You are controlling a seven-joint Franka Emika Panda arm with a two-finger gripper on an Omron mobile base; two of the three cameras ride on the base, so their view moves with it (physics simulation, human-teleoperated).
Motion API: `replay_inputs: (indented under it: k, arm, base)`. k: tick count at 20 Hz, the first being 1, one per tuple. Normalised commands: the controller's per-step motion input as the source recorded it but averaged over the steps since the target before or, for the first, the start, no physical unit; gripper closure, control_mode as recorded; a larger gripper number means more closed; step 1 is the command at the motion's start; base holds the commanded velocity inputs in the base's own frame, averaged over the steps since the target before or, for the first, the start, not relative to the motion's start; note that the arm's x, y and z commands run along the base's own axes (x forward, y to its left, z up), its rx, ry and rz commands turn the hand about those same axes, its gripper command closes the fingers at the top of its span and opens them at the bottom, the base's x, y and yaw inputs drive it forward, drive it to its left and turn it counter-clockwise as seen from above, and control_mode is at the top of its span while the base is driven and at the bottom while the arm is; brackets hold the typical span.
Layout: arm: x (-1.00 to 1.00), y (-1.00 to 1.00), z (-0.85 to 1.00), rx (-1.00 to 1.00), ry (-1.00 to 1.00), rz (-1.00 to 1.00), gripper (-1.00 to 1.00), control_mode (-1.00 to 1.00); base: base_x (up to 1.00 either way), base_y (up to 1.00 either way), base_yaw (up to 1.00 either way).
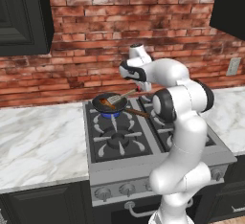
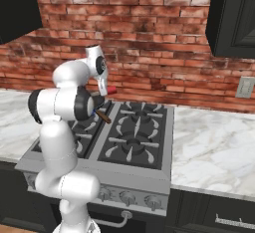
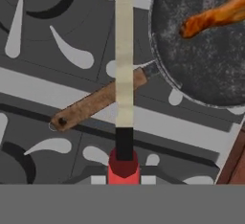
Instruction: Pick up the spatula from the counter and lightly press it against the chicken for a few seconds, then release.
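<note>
Sitting in the pan [image 1: 95, 104] on the rear left burner [image 1: 111, 116], the chicken [image 1: 109, 102] lay near the blade of the spatula [image 1: 127, 95], whose handle ran right into the tool [image 1: 143, 87], pinched on it. Pickup looked done; contact was unclear, so pressing, holding and releasing seemed left.

A red brick wall [image 1: 95, 36] backs a white marble counter [image 1: 38, 141], which flanks a grey gas stove [image 1: 119, 170] on both sides. Dark upper cabinets [image 2: 234, 18] hang at both top corners. A pale wall outlet [image 2: 244, 86] sits above the counter's right stretch, and dark lower cabinets [image 2: 219, 212] run beneath.
</note>
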Motion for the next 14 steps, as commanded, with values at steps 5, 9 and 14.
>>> replay_inputs:
  k: [5, 9, 14]
  arm:
    - [0.27, 0.00, -0.16, 0.00, 0.00, 0.00, 1.00, -1.00]
    - [0.22, 0.01, -0.15, 0.00, 0.00, 0.00, 1.00, -1.00]
    - [0.23, 0.06, -0.15, 0.00, 0.00, 0.00, 1.00, -1.00]
  base:
    - [0.00, 0.00, 0.00]
    - [0.00, 0.00, 0.00]
    - [0.00, 0.00, 0.00]
